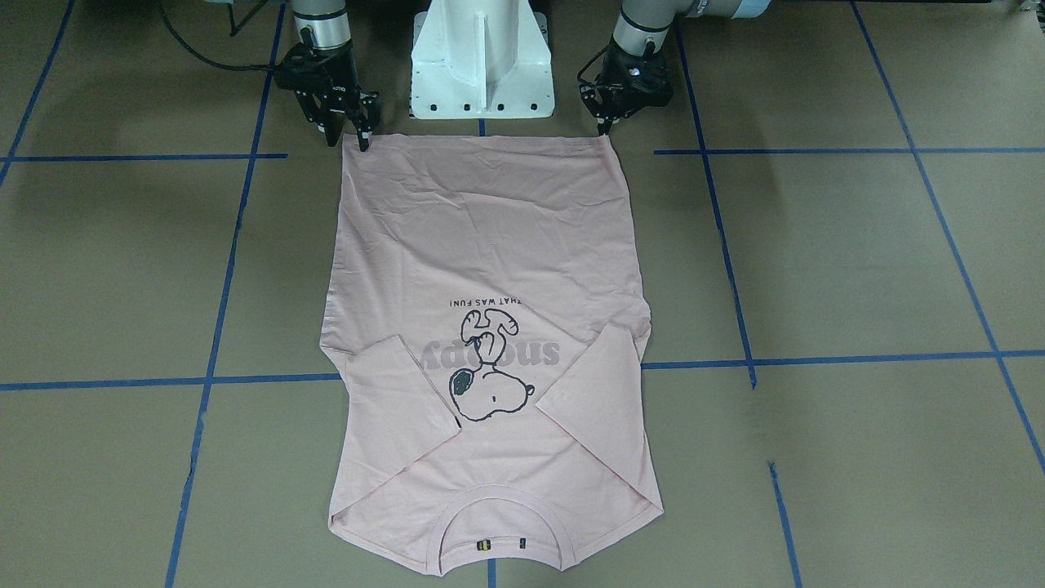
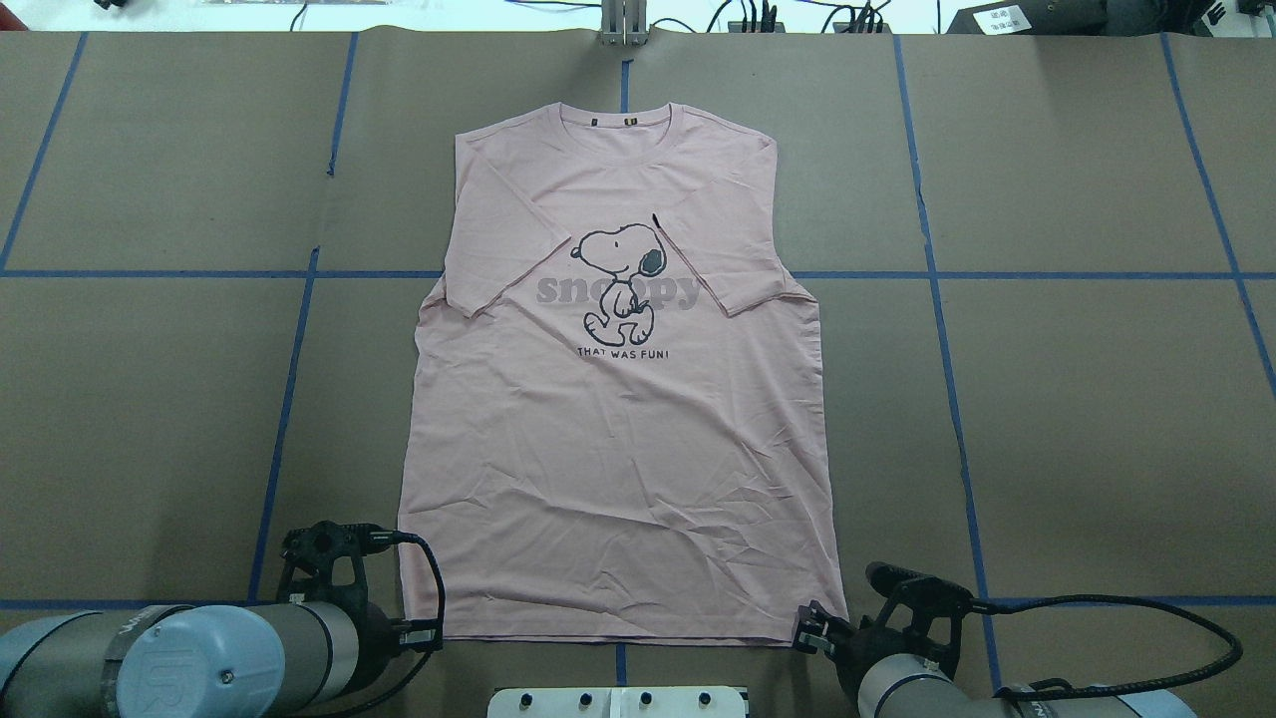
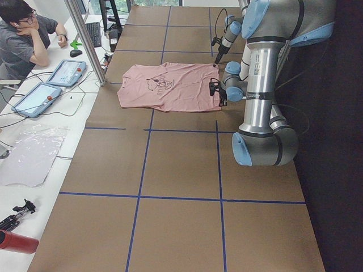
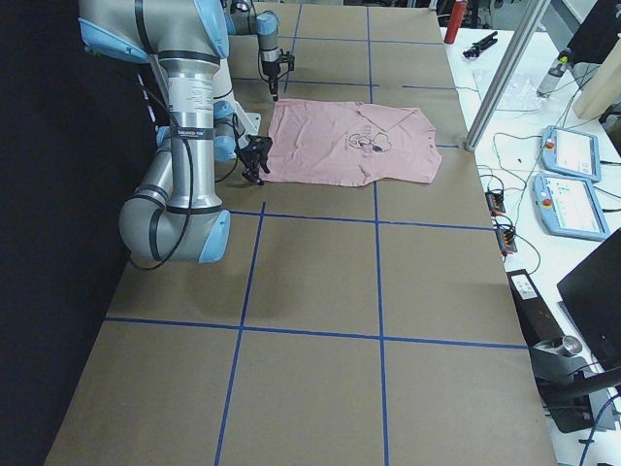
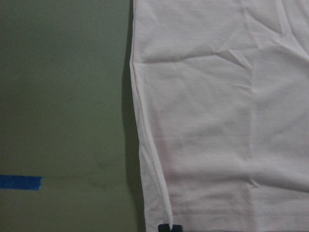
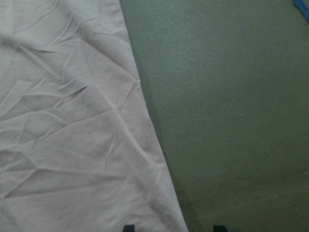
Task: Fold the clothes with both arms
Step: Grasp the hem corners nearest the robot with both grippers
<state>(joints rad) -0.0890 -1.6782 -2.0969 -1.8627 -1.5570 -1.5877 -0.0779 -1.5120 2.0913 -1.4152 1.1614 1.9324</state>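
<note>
The pale pink T-shirt [image 1: 490,237] lies flat and face up on the brown table, collar away from me, both sleeves folded in on either side of the dog print [image 2: 620,279]. My left gripper [image 1: 606,129] is at the hem corner on my left; in its wrist view the fingertips [image 5: 163,227] sit close together, shut on the hem corner of the shirt [image 5: 217,121]. My right gripper [image 1: 349,139] is open at the other hem corner. In its wrist view the shirt's [image 6: 63,121] corner lies between the spread fingertips [image 6: 128,227].
The white pedestal base [image 1: 482,57] stands between the arms just behind the hem. Blue tape lines [image 2: 289,399] cross the table. A person [image 3: 28,34] sits at a side bench with tablets [image 3: 65,71] beyond the collar end.
</note>
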